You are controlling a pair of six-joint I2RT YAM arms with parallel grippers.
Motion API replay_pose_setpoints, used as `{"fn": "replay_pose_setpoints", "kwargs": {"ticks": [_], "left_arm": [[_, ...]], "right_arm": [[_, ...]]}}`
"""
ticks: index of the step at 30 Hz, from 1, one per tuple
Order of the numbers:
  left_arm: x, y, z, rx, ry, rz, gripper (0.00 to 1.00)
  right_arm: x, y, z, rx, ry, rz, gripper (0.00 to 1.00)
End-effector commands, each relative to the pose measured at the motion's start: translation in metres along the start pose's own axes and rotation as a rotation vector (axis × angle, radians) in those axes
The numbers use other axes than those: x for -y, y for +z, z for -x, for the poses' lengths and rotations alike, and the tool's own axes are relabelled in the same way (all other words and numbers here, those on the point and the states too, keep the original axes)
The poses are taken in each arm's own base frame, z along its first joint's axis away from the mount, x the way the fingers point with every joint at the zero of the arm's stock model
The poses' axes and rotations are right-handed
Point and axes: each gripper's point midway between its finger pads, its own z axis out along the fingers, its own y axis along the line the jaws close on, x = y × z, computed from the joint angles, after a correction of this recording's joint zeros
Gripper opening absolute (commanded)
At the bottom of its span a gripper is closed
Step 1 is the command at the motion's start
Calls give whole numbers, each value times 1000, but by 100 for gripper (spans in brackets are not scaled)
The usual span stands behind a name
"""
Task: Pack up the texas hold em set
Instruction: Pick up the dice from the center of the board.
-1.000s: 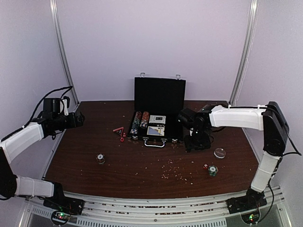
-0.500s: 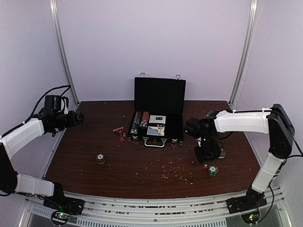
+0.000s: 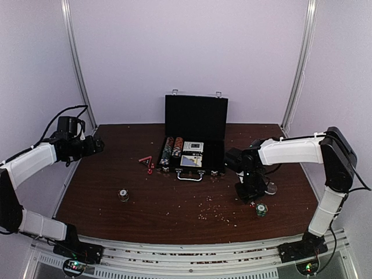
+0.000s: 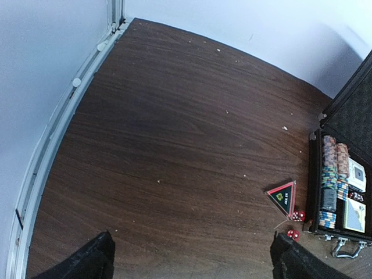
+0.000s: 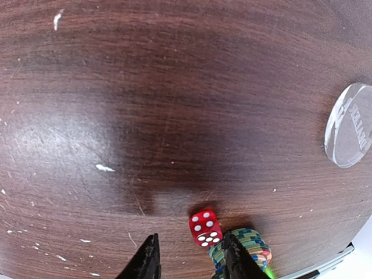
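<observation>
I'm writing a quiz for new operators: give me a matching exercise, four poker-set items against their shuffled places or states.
1 case
2 loose green chip stack
3 clear disc
4 red-edged triangle

A just left of the case
B open, lid upright
C beside a red die, at the right gripper
D lying flat, touching nothing

Pairs: 1-B, 2-C, 3-D, 4-A

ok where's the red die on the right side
Near right of the table: the red die lies just ahead of the right arm's jaws in its wrist view, beside the green chip stack.
</observation>
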Motion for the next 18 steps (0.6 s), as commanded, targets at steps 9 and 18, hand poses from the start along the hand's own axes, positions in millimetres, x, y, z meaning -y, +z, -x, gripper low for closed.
{"fn": "replay_pose_setpoints", "kwargs": {"ticks": [9, 18], "left_arm": [[13, -1, 19, 44, -6, -40, 96], [13, 2, 19, 36, -1, -41, 96]], "right_arm": [[2, 15, -6, -25, 0, -24, 35], [4, 22, -9, -39, -7, -37, 25]]}}
